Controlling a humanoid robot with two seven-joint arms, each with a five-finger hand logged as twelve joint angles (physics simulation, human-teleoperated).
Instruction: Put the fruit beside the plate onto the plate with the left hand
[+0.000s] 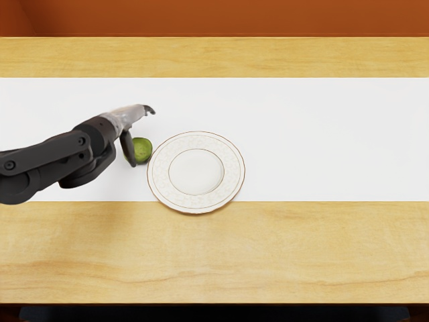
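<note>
Left hand (129, 127) reaches in from the left edge, released: fingers extended, thumb down beside the green fruit (143, 149). The fruit lies on the white cloth (322, 134), just left of the plate (232, 169).

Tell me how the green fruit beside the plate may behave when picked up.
The lime looks round and smooth, so it probably rolls if nudged and may slip from the left robot hand. It seems small, so likely light. The plate looks shallow, so it could roll off.
</note>
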